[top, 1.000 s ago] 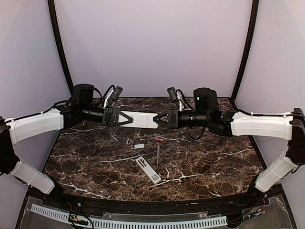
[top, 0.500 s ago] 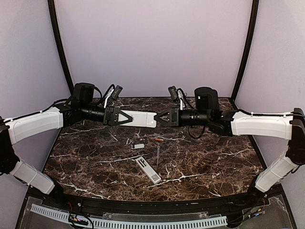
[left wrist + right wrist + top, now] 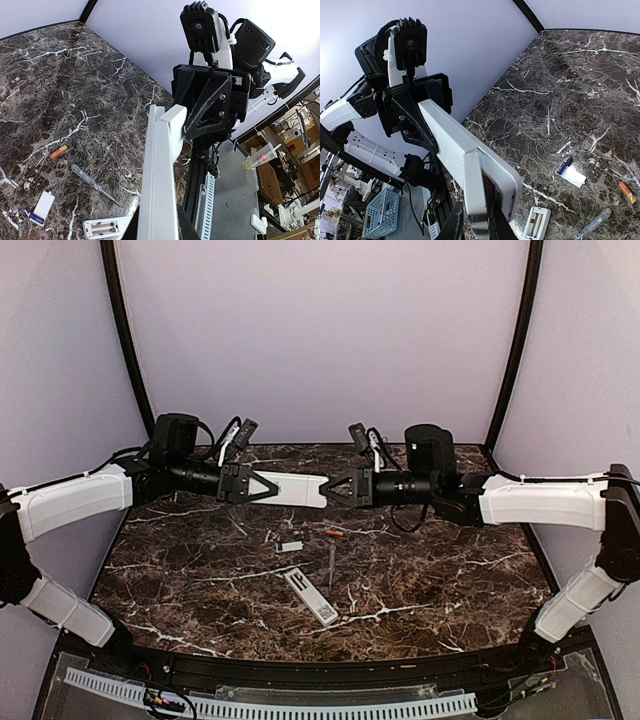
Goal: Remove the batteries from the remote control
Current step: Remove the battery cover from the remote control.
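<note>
Remote (image 3: 298, 491) clamped btwn L end effector (image 3: 270, 488) & R end effector (image 3: 334, 488).

The white remote control (image 3: 300, 490) hangs level above the desk (image 3: 450, 570), one end gripped by my left end effector (image 3: 272, 488), the other by my right end effector (image 3: 328, 490). A second remote (image 3: 312, 597) lies flat on the desk, battery bay open upward. Beyond it lie an orange battery (image 3: 334, 533) and a purple battery (image 3: 567, 162), apart.

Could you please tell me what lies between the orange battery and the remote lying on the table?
A slim screwdriver lies between the orange battery and the remote lying on the table, as the top external and left wrist views show.
</note>
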